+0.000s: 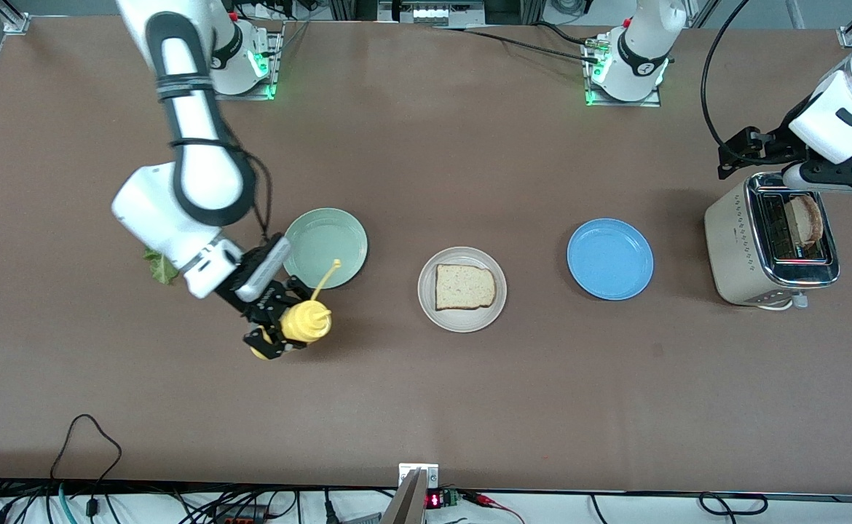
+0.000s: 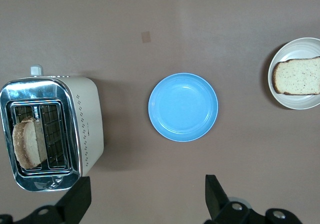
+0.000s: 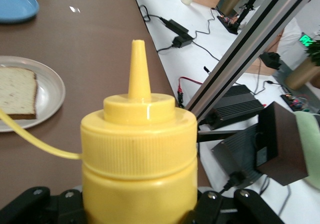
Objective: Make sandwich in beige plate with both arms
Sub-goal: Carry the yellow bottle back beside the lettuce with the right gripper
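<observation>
One speckled, brown-crusted bread slice (image 1: 465, 287) on beige plate (image 1: 462, 321)

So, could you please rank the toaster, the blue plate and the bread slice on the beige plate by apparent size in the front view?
1. toaster, clearly largest
2. blue plate
3. bread slice, smallest

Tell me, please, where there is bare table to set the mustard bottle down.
Bare table lies between the beige plate and the blue plate, and nearer the camera than both. It is crowded where the right gripper holds the mustard bottle beside the green plate.
</observation>
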`<state>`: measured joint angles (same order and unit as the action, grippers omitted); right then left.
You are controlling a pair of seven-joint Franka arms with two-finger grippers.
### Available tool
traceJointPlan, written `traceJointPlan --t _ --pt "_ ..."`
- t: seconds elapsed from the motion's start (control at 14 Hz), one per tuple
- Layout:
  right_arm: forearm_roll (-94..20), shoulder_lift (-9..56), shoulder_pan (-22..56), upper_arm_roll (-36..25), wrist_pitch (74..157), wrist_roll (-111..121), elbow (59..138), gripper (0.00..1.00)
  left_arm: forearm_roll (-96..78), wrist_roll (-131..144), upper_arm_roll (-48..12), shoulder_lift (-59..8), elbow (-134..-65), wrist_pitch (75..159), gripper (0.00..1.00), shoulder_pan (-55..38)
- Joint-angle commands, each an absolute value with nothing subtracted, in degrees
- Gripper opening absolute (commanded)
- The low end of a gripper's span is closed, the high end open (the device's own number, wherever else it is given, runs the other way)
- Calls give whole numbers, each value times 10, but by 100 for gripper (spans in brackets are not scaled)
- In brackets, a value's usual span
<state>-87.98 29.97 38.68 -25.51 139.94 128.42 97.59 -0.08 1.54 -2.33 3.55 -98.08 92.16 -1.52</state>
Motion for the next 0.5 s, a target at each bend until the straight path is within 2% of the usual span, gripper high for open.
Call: traceJointPlan --t 0.0,0.43 --pt "-879 272 343 -243 1300 1274 1006 38 -7 15 -22 29 -964 909 100 -14" --pt "-879 280 245 -243 1089 1295 1034 38 -7 13 -21 29 -964 908 100 -14"
